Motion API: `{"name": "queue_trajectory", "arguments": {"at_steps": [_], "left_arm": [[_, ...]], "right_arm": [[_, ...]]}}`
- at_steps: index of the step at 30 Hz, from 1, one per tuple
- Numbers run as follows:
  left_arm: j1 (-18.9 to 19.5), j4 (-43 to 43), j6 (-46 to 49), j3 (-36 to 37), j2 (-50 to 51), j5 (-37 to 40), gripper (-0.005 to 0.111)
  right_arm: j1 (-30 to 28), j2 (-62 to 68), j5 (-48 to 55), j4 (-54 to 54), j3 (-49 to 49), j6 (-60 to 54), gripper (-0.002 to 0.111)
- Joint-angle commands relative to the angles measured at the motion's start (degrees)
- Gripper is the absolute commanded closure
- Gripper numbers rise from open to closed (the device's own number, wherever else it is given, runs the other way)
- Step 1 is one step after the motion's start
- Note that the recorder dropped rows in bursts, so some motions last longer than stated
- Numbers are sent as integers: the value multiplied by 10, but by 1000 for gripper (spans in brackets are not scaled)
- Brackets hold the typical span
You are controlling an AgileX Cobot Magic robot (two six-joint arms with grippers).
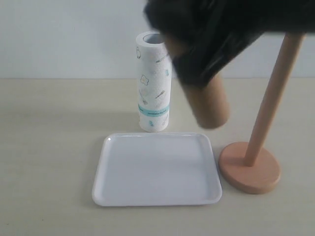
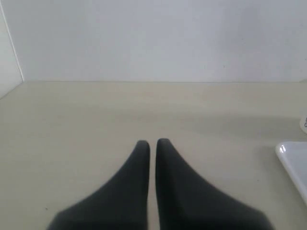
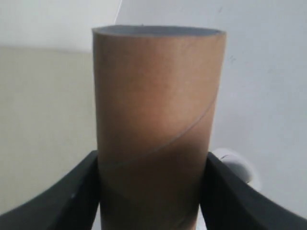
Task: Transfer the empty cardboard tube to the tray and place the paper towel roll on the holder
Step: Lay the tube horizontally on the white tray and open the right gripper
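Observation:
My right gripper (image 1: 197, 73) is shut on the empty cardboard tube (image 1: 209, 105), a brown hollow cylinder held tilted in the air above the tray's far right corner. In the right wrist view the tube (image 3: 158, 120) fills the space between both black fingers (image 3: 72, 201). The white tray (image 1: 156, 196) lies flat at the front centre with nothing on it. Behind it the printed paper towel roll (image 1: 153, 83) stands upright. The wooden holder (image 1: 250, 169) stands to the right of the tray, its pole bare. My left gripper (image 2: 152, 143) hovers shut over bare table.
A pale wall runs along the back of the beige table. In the left wrist view a corner of the tray (image 2: 293, 163) shows at the edge. The right arm's dark bulk (image 1: 231, 19) covers the top of the exterior view.

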Motion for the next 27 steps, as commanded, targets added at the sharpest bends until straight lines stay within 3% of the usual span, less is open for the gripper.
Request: {"name": "queue_trajectory", "arguments": {"at_steps": [1,7,14,19,27], "left_arm": [[-2,-4,-4,2,-1,0,103],[-2,-4,-4,2,-1,0,103],[-2,-4,-4,2,-1,0,103],[-2,-4,-4,2,-1,0,103],[-2,-4,-4,2,-1,0,103]], "right_arm": [[11,115,28,-5,10,-6,108],[11,263,148,-29,-62,-4,108],[11,366,320,-159,-232,20,108],[12,425,392,-185,-331,-18,108],[62,551,491,-334,-409,-9,108]]}}
